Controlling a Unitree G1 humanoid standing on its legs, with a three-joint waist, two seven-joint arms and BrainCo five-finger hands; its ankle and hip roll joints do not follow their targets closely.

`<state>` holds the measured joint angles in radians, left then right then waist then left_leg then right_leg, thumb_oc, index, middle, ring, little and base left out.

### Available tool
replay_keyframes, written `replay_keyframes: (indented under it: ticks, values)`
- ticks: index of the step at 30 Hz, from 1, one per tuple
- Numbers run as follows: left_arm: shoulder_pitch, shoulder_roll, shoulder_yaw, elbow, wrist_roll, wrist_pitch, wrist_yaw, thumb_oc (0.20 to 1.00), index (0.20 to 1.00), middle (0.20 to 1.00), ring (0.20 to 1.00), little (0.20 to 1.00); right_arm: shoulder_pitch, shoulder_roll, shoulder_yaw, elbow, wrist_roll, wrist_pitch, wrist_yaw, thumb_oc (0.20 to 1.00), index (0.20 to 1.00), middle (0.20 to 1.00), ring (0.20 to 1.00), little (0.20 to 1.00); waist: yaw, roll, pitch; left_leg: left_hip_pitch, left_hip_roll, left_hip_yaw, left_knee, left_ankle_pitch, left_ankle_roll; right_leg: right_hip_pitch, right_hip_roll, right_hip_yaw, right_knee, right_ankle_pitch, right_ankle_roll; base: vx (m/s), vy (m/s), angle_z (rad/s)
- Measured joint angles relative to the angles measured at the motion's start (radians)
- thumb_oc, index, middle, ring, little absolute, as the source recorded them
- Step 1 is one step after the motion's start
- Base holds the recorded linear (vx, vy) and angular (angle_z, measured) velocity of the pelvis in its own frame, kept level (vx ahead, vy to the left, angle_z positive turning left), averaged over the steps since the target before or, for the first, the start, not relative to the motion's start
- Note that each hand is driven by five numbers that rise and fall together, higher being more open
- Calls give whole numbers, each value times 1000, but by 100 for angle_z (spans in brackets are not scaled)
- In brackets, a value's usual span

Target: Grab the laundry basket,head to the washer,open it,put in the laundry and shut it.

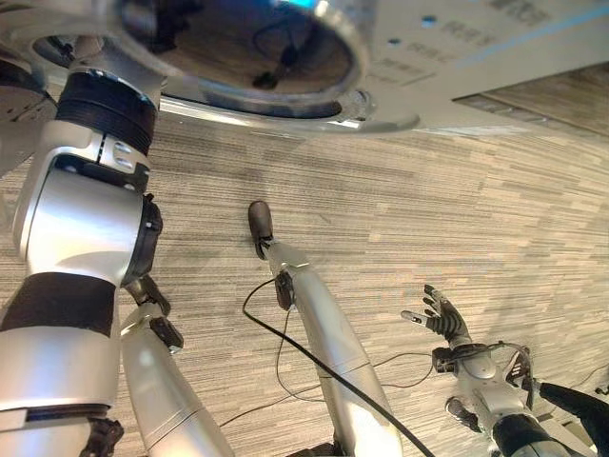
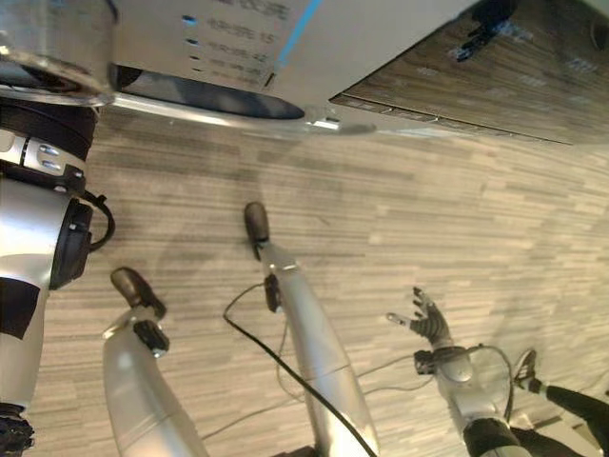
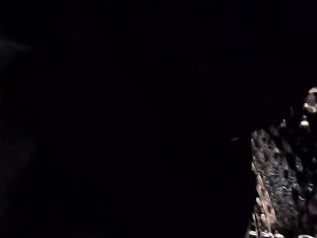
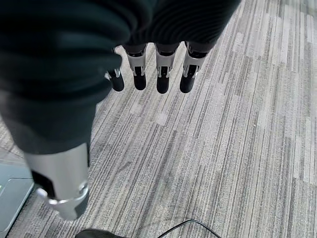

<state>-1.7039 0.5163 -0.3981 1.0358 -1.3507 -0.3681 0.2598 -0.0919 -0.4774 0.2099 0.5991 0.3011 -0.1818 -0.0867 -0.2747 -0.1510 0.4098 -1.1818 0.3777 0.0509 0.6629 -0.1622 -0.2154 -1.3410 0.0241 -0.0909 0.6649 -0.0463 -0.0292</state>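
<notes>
While the left arm reaches up into the washer at the upper left of the frame (its hand hidden in darkness, so I cannot tell its state), the right hand hangs spread over the carpet at lower right, suggesting the loading step, with withdrawing and shutting the door next.

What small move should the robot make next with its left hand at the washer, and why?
Probably draw the left hand out of the washer. Its ribbed cover is at the round opening, and its wrist view is dark with the drum's perforated metal wall beside it, so the hand seems to be inside. The right hand hangs open and empty over the carpet.
</notes>
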Motion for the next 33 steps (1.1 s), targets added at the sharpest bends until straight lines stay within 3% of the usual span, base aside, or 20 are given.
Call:
replay_keyframes:
  ticks: [3, 6, 10, 11, 15, 21, 33]
  values:
    - [7, -14, 15, 14, 27, 0, 10, 200, 200, 200, 200, 200, 0, 1, 0, -9, 0, -8, -6, 1000, 1000, 1000, 1000, 1000, 1, 2, 0, 25, -4, 12, -41, 24, -15, 2, -2, 1, -4, -1, -6, 31, -65, 7]
    - [1, 8, 22, 18, 28, 0, 39, 200, 200, 200, 200, 200, 0, 0, -1, -7, 1, -20, -23, 1000, 1000, 1000, 1000, 1000, -2, 8, -2, 31, 0, 17, -37, 18, -7, 1, 6, 7, -2, -3, -9, 41, -49, -5]
    - [-98, 70, -213, 0, 34, -10, 37, 200, 200, 200, 200, 200, 29, -32, -8, -20, 5, -20, -17, 1000, 1000, 1000, 1000, 1000, 0, 13, -7, -2, 2, 14, -9, 8, -5, -31, 8, 13, 23, -10, -12, 28, -63, -2]
    - [-100, 76, -253, -27, 36, -17, 15, 1000, 1000, 1000, 1000, 1000, 41, -33, -73, -21, 34, -20, -20, 1000, 1000, 1000, 1000, 1000, 2, 12, -11, -23, 0, 13, -3, 8, -4, -46, 4, 9, 23, -7, -8, 11, -75, 6]
    - [-101, 65, -246, -78, 29, -17, -7, 1000, 1000, 1000, 1000, 1000, 49, -47, -148, -33, 79, -21, -23, 1000, 1000, 1000, 1000, 1000, 22, 20, -10, -39, -14, 15, -8, 10, -3, -69, -19, 0, 26, -3, -6, -13, -3, 4]
    - [-48, -13, -233, -47, 30, 11, -15, 1000, 1000, 1000, 1000, 1000, 34, -59, -84, -40, 80, -23, -24, 1000, 1000, 1000, 1000, 1000, 59, 75, -9, -39, -40, 13, -15, 12, 0, -69, -47, 4, 27, 0, -4, -36, 39, 8]
    - [146, -76, -281, -31, 225, 132, -122, 1000, 1000, 1000, 1000, 1000, 34, -48, -8, 5, 116, -43, -22, 1000, 1000, 1000, 1000, 1000, 28, 89, -3, 59, -94, 20, -85, 20, 26, 56, -98, 0, -49, 18, 26, -51, 78, 5]
